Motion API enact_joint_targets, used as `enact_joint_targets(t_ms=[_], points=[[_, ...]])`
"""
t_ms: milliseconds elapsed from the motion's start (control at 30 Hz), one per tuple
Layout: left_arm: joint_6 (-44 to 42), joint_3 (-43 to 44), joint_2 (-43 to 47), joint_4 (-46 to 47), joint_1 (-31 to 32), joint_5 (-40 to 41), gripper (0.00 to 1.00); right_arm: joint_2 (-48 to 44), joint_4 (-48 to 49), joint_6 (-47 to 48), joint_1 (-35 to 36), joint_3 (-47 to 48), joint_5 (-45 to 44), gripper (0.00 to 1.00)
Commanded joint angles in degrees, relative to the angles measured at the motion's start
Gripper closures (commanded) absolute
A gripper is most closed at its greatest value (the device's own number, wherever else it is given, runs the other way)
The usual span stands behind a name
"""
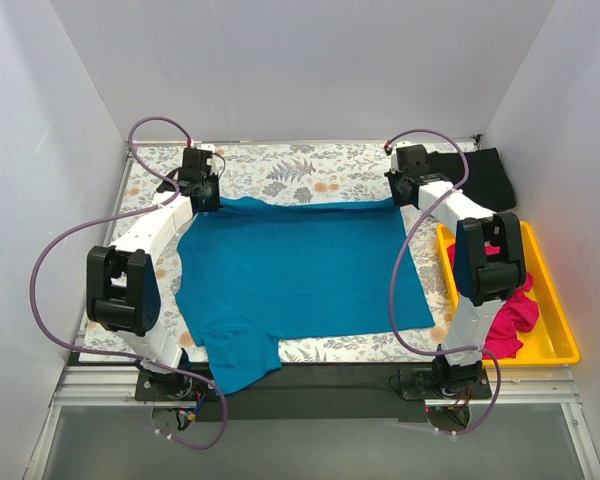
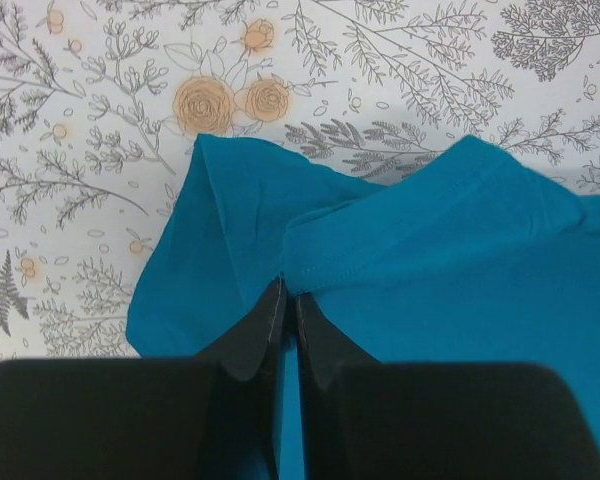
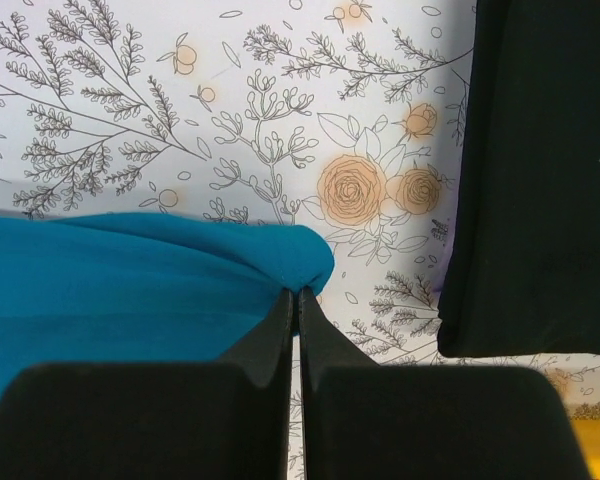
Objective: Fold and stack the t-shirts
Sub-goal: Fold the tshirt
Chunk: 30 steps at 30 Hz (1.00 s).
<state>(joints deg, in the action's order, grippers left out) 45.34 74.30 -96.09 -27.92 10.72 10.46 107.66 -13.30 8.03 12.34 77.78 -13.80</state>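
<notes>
L-claw (image 2: 282, 288), R-claw (image 3: 298, 293) fwd, tight on tee (image 1: 290, 270)

Top cam high at rear; wrist cams close, fwd-down; shared: teal shirt (image 1: 300, 270) far edge.

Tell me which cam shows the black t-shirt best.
Top external: the black t-shirt shows nearly whole, lying flat at the far right. Right wrist crops the shirt to one edge and corner. Left wrist shows none of it.
</notes>
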Motion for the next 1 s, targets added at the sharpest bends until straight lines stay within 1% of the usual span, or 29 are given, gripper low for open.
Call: enact_joint_targets(t_ms=[0, 167, 300, 467, 967], points=[[3.26, -0.30, 5.82, -4.42, -0.09, 0.44, 1.00, -3.59, -1.46, -2.49, -0.38, -1.13, -1.58, 0.99], [5.10, -0.30, 8.11, -6.79, -0.09, 0.26, 1.00, -4.65, -2.87, -4.34, -0.30, -1.66, -2.46, 0.99], [6.69, 0.32, 9.69, -9.16, -0.09, -1.83, 1.00, -5.70, -3.75, -5.04, -0.30, -2.19, -3.60, 0.99], [8.36, -2.40, 12.68, -11.01, 0.00, -2.55, 1.00, -7.28, -4.72, -6.62, -0.30, -3.42, -4.04, 0.99], [11.78, -8.65, 17.52, -13.91, 0.44, -3.86, 1.00, -10.36, -6.48, -12.34, -0.38, -7.90, -5.71, 0.99]])
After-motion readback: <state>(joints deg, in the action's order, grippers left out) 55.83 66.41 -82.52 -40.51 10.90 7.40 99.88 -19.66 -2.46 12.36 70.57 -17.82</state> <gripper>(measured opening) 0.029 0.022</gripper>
